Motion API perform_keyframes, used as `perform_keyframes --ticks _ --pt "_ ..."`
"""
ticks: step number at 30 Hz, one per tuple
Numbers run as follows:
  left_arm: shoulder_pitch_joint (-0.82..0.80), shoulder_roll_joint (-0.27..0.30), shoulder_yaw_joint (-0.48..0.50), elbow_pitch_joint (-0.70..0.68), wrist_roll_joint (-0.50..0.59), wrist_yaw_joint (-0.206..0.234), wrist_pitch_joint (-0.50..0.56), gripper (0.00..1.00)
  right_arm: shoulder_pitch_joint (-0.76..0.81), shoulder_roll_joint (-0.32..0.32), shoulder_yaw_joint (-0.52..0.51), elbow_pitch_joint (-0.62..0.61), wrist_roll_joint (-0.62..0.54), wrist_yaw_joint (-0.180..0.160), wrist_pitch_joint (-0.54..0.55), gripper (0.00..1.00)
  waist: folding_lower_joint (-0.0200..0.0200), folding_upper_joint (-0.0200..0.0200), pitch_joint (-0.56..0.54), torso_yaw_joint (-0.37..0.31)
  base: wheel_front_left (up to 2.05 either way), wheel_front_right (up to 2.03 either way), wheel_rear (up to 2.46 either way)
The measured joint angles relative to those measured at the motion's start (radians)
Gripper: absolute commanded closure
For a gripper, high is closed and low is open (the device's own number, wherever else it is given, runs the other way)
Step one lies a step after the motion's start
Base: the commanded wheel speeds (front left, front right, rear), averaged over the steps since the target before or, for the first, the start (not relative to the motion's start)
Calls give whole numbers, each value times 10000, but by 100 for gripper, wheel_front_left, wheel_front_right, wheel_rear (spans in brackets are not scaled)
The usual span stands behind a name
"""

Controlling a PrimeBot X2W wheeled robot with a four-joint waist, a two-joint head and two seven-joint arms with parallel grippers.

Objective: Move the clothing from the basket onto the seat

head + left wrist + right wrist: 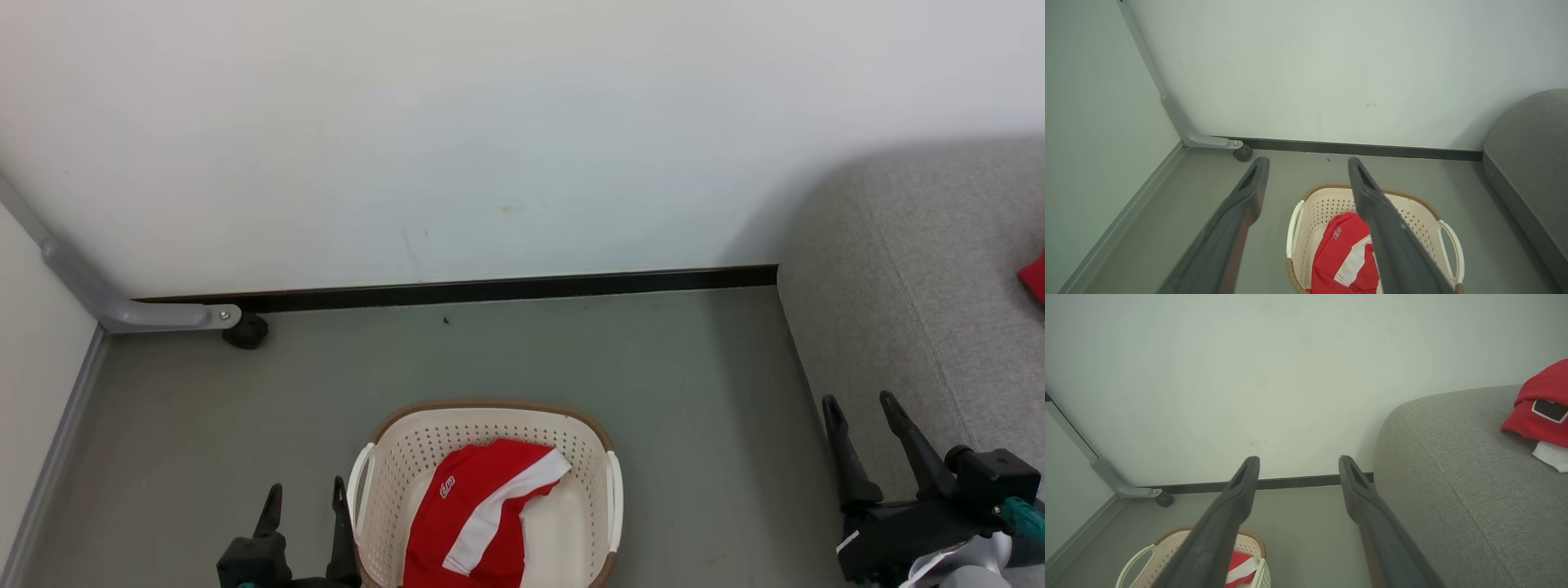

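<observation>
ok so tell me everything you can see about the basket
The basket is a cream-white, rounded-rectangular plastic tub with perforated walls, a brown woven-look rim and a white handle on each side. It stands upright on the grey floor, short of the wall and left of the seat, apart from it. A red garment with a white stripe lies crumpled inside. Its near edge is cropped in the head view.

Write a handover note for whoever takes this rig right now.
The left gripper is open and empty, beside the basket on the floor.
The right gripper is open and empty, by the edge of the seat.
Done: one red garment lies on the seat.
Left: a red-and-white garment is in the basket; move it to the seat.
</observation>
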Motion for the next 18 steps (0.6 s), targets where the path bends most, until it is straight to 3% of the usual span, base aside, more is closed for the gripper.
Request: perform_keyframes --ticks 18 --pt "-693 -127 -915 -98 138 -176 0 0 -852 -274 -462 -1285 -104 136 -2 0 1 1 1676 -266 0 0 0"
